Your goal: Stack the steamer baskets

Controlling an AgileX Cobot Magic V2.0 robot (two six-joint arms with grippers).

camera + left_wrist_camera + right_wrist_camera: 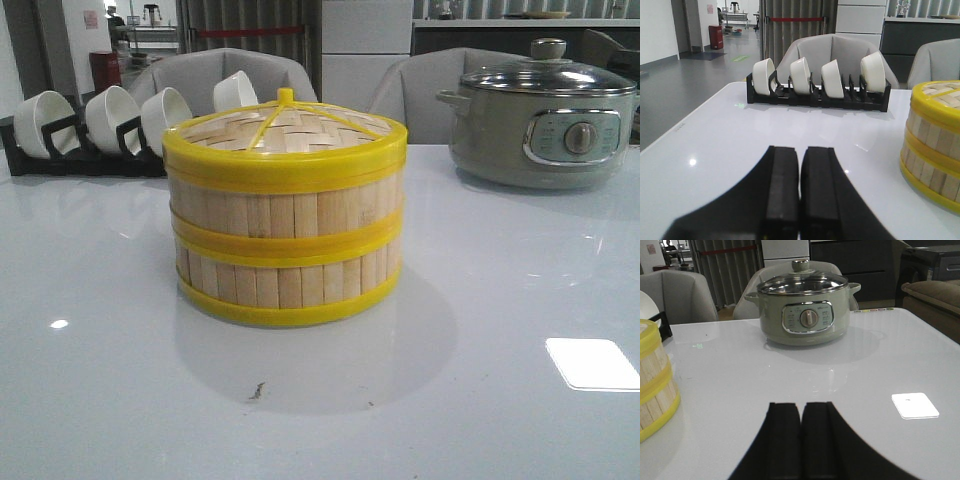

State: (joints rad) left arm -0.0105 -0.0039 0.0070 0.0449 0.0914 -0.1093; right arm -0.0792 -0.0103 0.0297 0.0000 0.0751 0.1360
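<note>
Two steamer baskets stand stacked in the middle of the white table: the upper basket [285,205] rests on the lower basket [285,285]. A woven bamboo lid [287,135] with yellow rim and knob covers the top. The stack also shows in the left wrist view [935,145] and in the right wrist view [655,385]. My left gripper [800,150] is shut and empty, raised over the table, apart from the stack. My right gripper [801,406] is shut and empty on the stack's other side. Neither gripper shows in the front view.
A black rack [60,150] with several white bowls [110,118] stands at the back left; it also shows in the left wrist view [815,97]. A grey-green electric pot [545,125] with a glass lid stands at the back right, seen too in the right wrist view [805,310]. Chairs stand behind the table.
</note>
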